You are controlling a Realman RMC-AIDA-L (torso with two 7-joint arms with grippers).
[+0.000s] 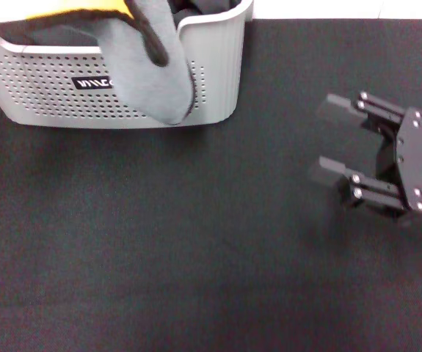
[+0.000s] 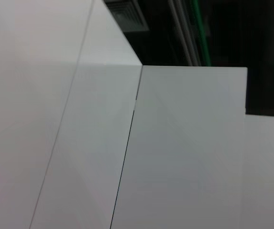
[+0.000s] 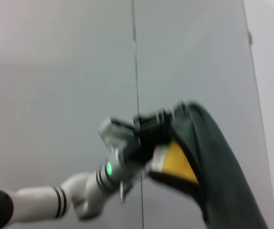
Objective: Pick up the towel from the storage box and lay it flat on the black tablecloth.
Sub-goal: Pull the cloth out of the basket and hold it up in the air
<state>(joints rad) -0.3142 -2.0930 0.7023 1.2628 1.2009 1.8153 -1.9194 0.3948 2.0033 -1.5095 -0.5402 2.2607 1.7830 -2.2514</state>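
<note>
Hanging from the left end effector (image 3: 144, 138), the towel (image 1: 148, 62) is lifted above the storage box (image 1: 211, 73), its grey face outward and a strip of orange-yellow showing along the top of the head view. The right wrist view shows that end effector clamped on the towel's black-trimmed edge, close to the small white tag, with the cloth drooping below in a long fold. The towel's lower end drapes over the box's front wall, covering part of the black label (image 1: 93, 83). The box stands at the far left of the black tablecloth (image 1: 159, 242). The right end effector (image 1: 332, 139) hovers high over the tablecloth, well to the right of the box and the towel, its fingers spread wide and holding nothing.
</note>
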